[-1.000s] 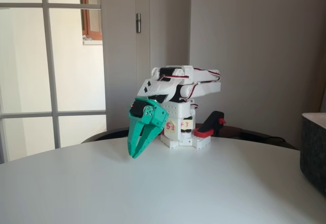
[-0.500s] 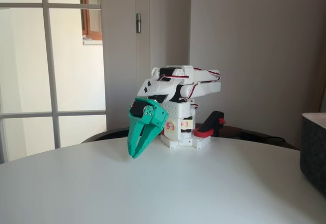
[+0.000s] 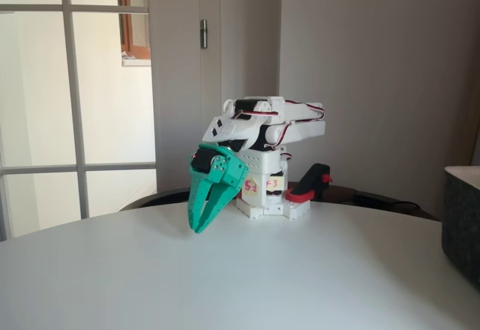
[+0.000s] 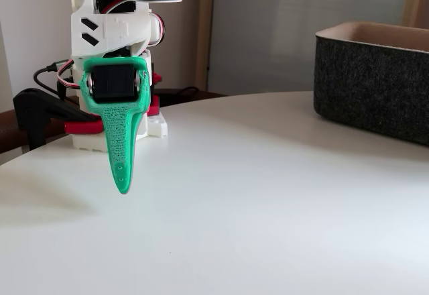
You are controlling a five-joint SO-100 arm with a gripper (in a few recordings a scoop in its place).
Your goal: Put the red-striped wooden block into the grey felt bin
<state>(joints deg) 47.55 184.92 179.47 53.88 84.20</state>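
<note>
My green gripper (image 3: 196,229) hangs from the folded white arm at the back of the table, tips pointing down just above the tabletop. Its fingers lie together with nothing between them, so it is shut and empty. In the other fixed view the gripper (image 4: 123,188) shows edge-on as a single green blade. The grey felt bin (image 3: 461,217) stands at the right edge of the table, well to the right of the gripper, and its dark fuzzy wall and paler rim show again as the grey felt bin (image 4: 375,80). The red-striped wooden block is out of view.
The round white table (image 3: 247,277) spreads in front of the arm. A black and red clamp (image 3: 311,182) holds the arm's base at the table's far edge. A window and a door stand behind.
</note>
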